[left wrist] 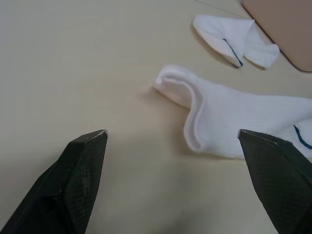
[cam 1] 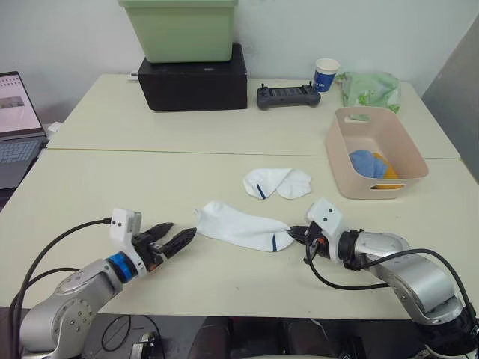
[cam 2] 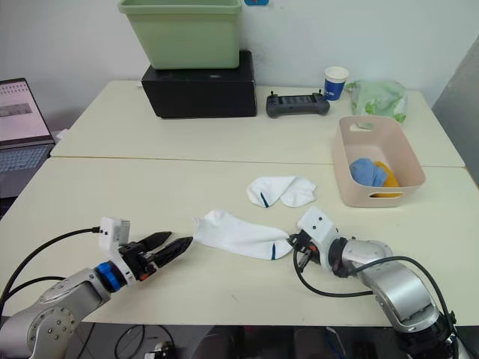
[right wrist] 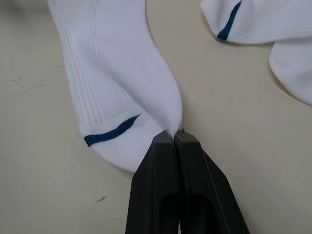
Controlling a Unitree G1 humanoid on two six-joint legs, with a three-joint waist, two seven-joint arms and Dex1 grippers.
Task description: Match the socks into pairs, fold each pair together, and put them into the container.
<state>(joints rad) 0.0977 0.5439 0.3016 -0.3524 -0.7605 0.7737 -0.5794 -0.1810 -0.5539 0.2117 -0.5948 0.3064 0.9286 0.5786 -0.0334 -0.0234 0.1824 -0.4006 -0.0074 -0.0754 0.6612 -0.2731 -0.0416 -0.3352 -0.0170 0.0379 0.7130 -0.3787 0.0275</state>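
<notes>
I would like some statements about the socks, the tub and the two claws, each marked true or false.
1. The right claw is shut on the stretched white sock. True.
2. The left claw is shut on that sock's other end. False: it is open, short of it.
3. The pink tub holds blue and orange socks. True.
4. The second white sock lies in the tub. False: it lies on the table.

Green bin (cam 1: 179, 30) atop black box (cam 1: 194, 81); controller (cam 1: 287, 96), paper cup (cam 1: 325, 74), laptop (cam 1: 16, 127) on table (cam 1: 150, 179).
</notes>
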